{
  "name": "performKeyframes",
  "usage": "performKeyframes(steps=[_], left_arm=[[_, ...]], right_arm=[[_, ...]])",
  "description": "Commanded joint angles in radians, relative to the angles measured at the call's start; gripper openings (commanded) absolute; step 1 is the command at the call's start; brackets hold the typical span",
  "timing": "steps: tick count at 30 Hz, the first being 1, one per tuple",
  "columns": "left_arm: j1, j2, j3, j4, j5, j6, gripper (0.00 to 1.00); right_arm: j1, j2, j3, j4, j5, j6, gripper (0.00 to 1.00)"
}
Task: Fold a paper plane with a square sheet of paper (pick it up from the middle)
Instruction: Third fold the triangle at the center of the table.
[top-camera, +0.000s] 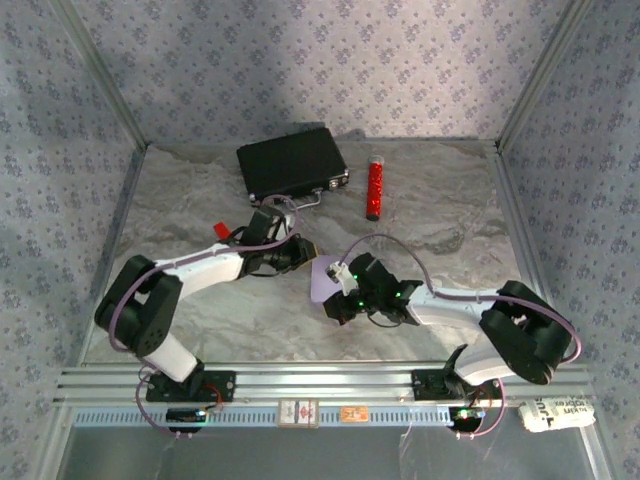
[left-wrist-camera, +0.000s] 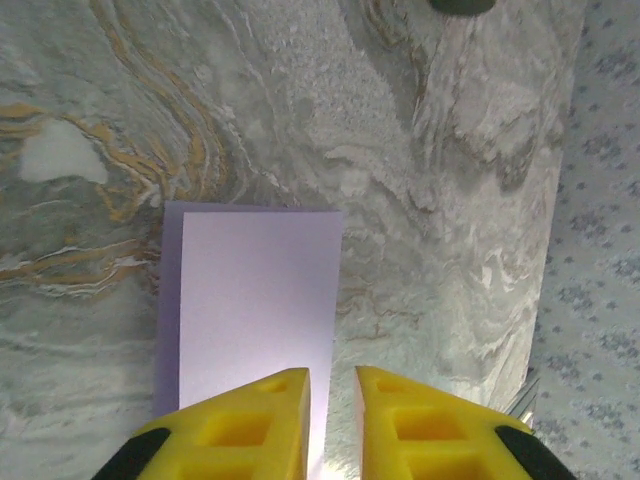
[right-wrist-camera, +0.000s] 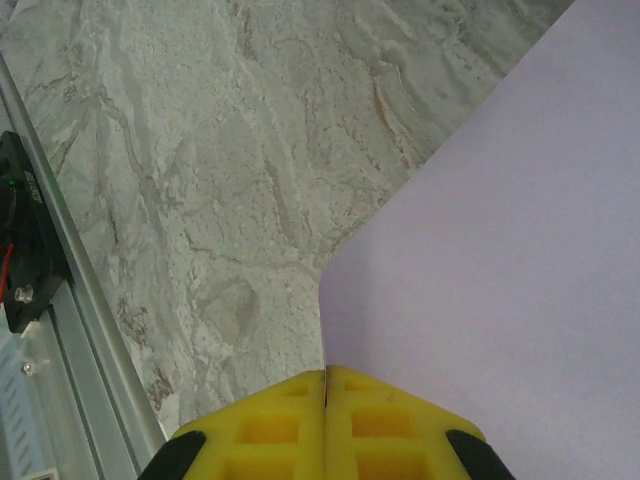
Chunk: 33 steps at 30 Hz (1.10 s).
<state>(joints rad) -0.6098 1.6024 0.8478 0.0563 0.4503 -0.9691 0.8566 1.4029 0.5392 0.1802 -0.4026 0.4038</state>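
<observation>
Your right tool (right-wrist-camera: 326, 378) is clamped shut on the edge of the thin pale lilac sheet of paper (right-wrist-camera: 500, 250), which sits mid-counter between both arms. Your left tool (left-wrist-camera: 332, 385) hangs over the sheet's other end, yellow jaws a narrow gap apart. There the paper lies doubled over on the grey marbled counter (left-wrist-camera: 450, 200).

Left arm (top-camera: 200, 270) and right arm (top-camera: 440, 310) black-jointed, white links, looping purple cables (top-camera: 385, 238), yellow recessed tool fingers (left-wrist-camera: 250, 430)
</observation>
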Motion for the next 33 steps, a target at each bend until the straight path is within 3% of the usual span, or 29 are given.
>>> performKeyframes(steps=[1, 13, 33], left_arm=[[-0.023, 0.071, 0.060, -0.002, 0.046, 0.039, 0.16], [-0.057, 0.293, 0.176, -0.089, 0.048, 0.122, 0.11], [-0.058, 0.324, 0.143, -0.138, -0.002, 0.151, 0.10]], right_arm=[[-0.002, 0.012, 0.003, 0.032, -0.014, 0.041, 0.05], [-0.013, 0.027, -0.009, 0.043, 0.006, 0.049, 0.06], [-0.108, 0.059, 0.003, -0.057, 0.066, 0.042, 0.06]])
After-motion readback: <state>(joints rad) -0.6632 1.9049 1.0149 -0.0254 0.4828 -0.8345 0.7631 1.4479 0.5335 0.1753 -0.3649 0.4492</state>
